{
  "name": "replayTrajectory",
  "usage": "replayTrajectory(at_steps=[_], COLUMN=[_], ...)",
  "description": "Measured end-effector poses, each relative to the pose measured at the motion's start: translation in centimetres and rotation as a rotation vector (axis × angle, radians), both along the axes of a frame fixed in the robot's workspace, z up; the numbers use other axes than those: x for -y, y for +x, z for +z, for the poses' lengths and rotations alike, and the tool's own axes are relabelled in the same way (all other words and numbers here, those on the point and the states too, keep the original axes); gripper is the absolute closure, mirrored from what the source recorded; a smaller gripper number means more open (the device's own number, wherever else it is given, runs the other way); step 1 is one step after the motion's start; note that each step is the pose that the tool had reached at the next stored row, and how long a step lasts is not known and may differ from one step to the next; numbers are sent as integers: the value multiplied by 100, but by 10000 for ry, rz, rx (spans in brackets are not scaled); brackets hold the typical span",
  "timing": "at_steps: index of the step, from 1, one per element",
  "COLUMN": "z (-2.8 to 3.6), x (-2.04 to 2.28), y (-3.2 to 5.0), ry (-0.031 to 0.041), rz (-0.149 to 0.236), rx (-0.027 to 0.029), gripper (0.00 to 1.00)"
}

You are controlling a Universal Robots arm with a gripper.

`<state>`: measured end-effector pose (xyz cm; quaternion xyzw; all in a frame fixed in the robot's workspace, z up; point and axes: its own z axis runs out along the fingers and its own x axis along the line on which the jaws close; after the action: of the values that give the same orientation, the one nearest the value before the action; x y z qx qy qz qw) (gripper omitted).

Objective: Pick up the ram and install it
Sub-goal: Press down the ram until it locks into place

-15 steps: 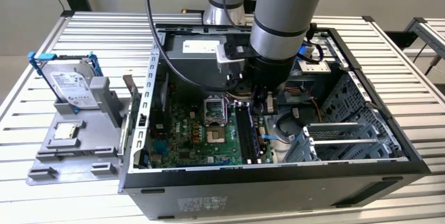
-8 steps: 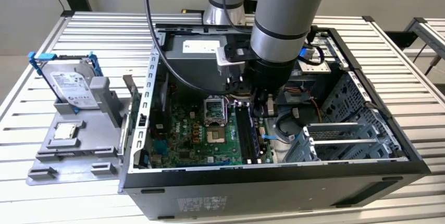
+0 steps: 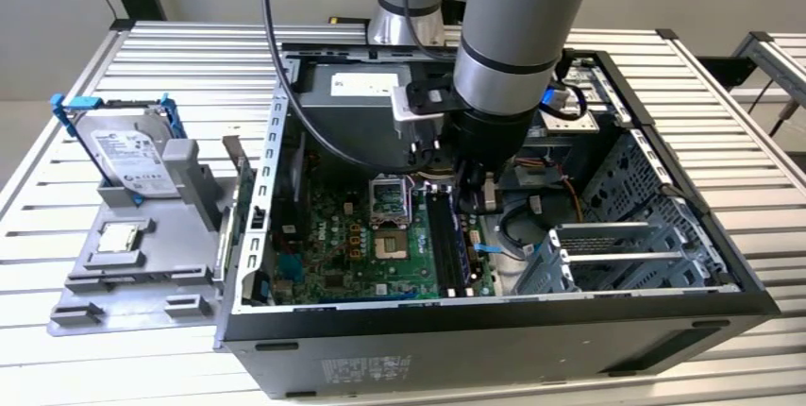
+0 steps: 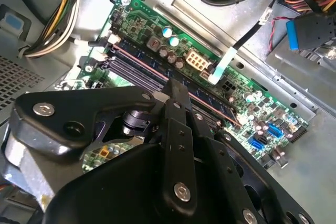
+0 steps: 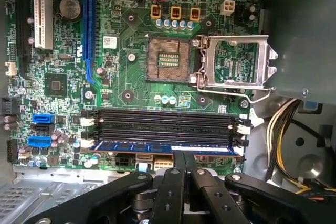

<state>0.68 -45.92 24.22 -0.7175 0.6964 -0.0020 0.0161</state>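
Motherboard point(image 5: 121, 72) holds the ram point(image 5: 157, 147) slotted, just beside the pincer point(image 5: 184, 156).

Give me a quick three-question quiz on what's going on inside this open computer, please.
1. True or false: the processor socket holds a chip.
2. The blue ram stick lies at which memory slot: A) the one nearest the jaws, B) the farthest one, C) a middle one?
3. Fill in: in the exterior view, the hard drive stands outside the case, on the view's ____.
Key: 1 false; 2 A; 3 left.
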Motion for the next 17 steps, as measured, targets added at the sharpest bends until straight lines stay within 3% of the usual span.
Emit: replayTrajectory(at_steps=[9,17], z=[-6,-64], x=[0,9], y=[0,-1], ry=[0,-3], rz=[-1,-2], rx=[0,14], gripper=[100,100])
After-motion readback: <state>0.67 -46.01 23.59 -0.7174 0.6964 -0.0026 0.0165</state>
